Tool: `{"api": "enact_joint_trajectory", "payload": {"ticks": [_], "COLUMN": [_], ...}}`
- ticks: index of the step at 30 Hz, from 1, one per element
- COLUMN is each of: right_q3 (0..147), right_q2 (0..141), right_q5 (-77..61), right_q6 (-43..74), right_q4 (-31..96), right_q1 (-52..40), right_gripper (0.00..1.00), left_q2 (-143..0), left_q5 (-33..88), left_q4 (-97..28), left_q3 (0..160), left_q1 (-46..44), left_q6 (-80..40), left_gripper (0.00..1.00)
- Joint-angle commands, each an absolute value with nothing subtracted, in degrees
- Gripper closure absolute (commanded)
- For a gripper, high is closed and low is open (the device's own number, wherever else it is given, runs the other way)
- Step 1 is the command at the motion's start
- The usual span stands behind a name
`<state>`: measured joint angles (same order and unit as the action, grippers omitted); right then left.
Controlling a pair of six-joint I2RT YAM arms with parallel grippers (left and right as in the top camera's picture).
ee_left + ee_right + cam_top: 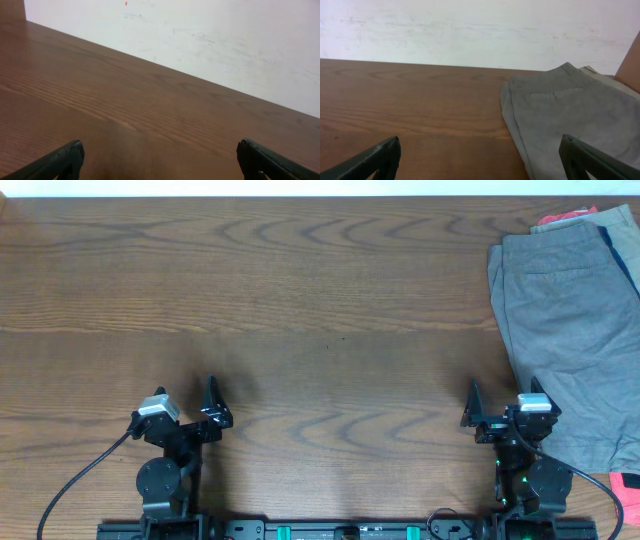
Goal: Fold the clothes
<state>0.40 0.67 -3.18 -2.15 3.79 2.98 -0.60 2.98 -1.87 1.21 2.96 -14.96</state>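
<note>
Overhead: grey shorts (565, 330) lie flat at the table's (320, 310) right edge, over a red-orange pair (566, 218). The left gripper (212, 408) and right gripper (478, 412) sit near, empty.

Left wrist: fingers (65, 159) spread wide over bare wood.

Right wrist: jaws wide too — shorts just ahead, to the right. Best bet, prob.: pinch the near hem w/ the right arm — drag to centre before folding.

Overhead cam high up, looks straight down on whole table (300, 300). Left wrist cam sits low & close to wood at approx 7 o'clock, facing approx 12 toward wall (225, 40). Right wrist cam low at 5, facing 12; shares grey shorts (560, 115) w/ overhead, at 3
</note>
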Motion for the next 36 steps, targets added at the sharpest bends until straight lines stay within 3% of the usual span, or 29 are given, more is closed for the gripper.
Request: {"api": "enact_joint_trajectory", "payload": {"ticks": [1, 15, 18, 20, 24, 32, 36], "right_q3": [0.3, 0.3, 0.3, 0.3, 0.3, 0.3, 0.3], "right_q2": [0.5, 0.5, 0.5, 0.5, 0.5, 0.5, 0.5], "right_q5": [-2.8, -4.4, -18.2, -35.1, -54.6, -52.3, -52.3], "right_q6": [-2.9, -2.4, 6.9, 20.5, 41.2, 52.6, 54.0], "right_q4": [4.1, 2.4, 1.3, 1.0, 1.0, -2.1, -11.4], "right_q1": [3.4, 3.4, 3.4, 3.4, 3.4, 3.4, 3.4], "right_gripper": [0.01, 0.01, 0.01, 0.01, 0.01, 0.01, 0.01], "left_q2": [-0.7, -0.7, -0.7, -0.7, -0.7, -0.7, -0.7], "left_q5": [2.3, 2.3, 2.3, 2.3, 2.3, 2.3, 2.3], "left_q4": [-3.8, -3.8, -3.8, -3.8, -3.8, -3.8, -3.8], "left_q3": [0.2, 0.2, 0.2, 0.2, 0.2, 0.2, 0.2], "left_q1": [3.2, 3.2, 3.2, 3.2, 3.2, 3.2, 3.2], "left_q6": [-14.4, -14.4, -14.4, -14.4, -14.4, -14.4, -14.4], "left_gripper": [0.02, 0.02, 0.02, 0.02, 0.02, 0.02, 0.02]}}
